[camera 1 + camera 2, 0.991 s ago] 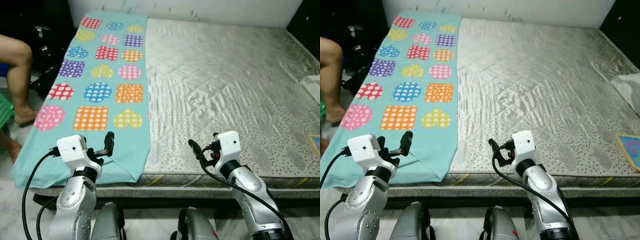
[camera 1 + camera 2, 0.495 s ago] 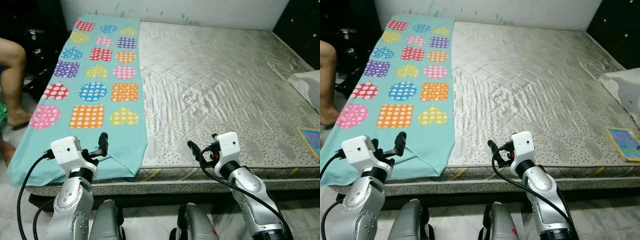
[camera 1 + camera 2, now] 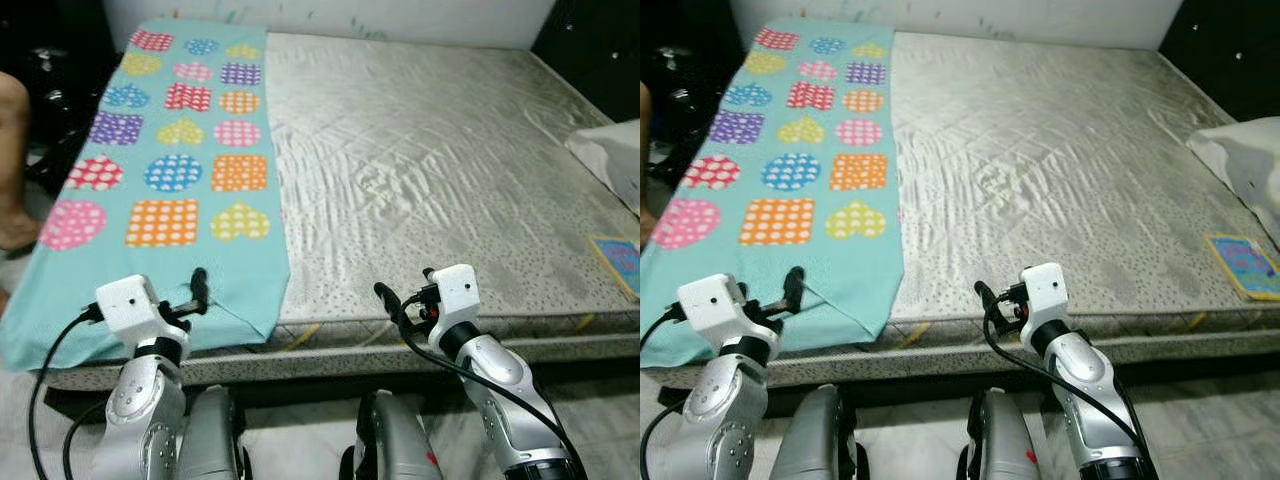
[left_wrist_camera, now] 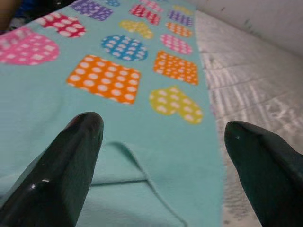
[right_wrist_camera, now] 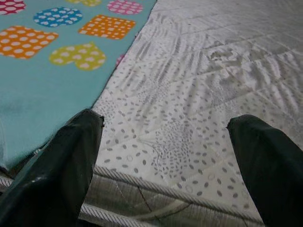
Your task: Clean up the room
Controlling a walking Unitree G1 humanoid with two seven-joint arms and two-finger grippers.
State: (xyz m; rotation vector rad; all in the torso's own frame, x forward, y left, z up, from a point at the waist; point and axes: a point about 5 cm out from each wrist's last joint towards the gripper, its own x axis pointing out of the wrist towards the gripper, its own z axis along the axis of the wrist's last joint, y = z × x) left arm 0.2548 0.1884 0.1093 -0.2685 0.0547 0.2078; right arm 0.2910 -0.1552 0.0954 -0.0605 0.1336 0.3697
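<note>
Standing at the foot of the mattress (image 3: 430,150) right now, and honestly we'd say the cleanup is barely started. Nothing's in either gripper yet. Our left gripper (image 3: 197,290) sits low over the near end of the teal blanket (image 3: 170,170), fingers spread wide apart, with a folded-over corner of the fabric right between them in the left wrist view. Our right gripper (image 3: 395,302) hovers at the mattress edge just beside the blanket's side hem, also spread open and holding nothing.

The blanket itself lies flat along the left strip of the bed, all hearts and dotted squares, and its near end droops a bit over the edge. Our guess is that folding or pulling it off is the job in hand, so pretty much everything is left.

Other stuff around: a white pillow (image 3: 1240,160) at the far right edge, and a small colourful square thing (image 3: 1243,265) near the right corner, can't tell what it is. A person's leg (image 3: 12,150) is just off the left side, near the blanket, so we'd want to watch that when tugging.
</note>
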